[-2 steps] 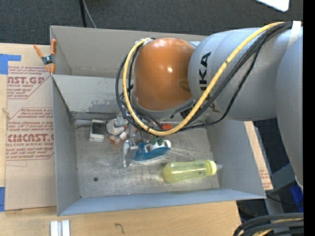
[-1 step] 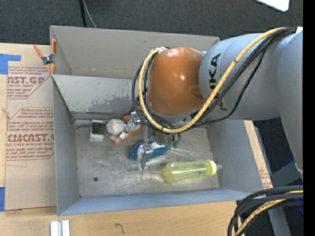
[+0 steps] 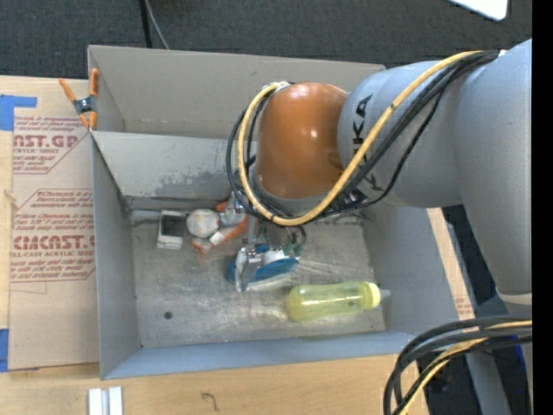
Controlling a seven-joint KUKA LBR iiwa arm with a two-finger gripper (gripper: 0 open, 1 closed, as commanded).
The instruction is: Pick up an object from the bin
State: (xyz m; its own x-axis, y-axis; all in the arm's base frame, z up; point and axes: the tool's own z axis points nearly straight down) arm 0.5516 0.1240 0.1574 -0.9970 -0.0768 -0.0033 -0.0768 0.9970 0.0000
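Hanging low over the middle of the bin [image 3: 113, 258], the gripper [image 3: 270, 240] is mostly hidden under the rounded orange cover [image 3: 298, 141] on the wrist, so I cannot tell whether it is open or closed, nor whether it touches anything. Directly below it, on the bin's floor and slightly toward the near wall, lies a small blue and silver object [image 3: 262, 268]. It is crumpled or irregular in shape, with a shiny metallic part on its left and a blue part running to the right. This is the thing the gripper is over. Its upper edge meets the dark hardware under the cover, and the view does not show whether it is gripped. Just left of the gripper, small orange and white bits [image 3: 226, 223] lie against a pale rounded object [image 3: 201, 223]. Farther left, a white block [image 3: 171, 231] with a dark face sits near the foot of the far wall. To the right of the blue and silver object and nearer the front wall, a translucent yellow-green bottle [image 3: 333, 302] lies on its side, its cap end pointing right. It is close to the blue object but apart from it. Yellow and black cables [image 3: 240, 150] loop around the left side of the orange cover. They run back along the thick grey arm [image 3: 449, 128], which enters from the right above the bin's rim.
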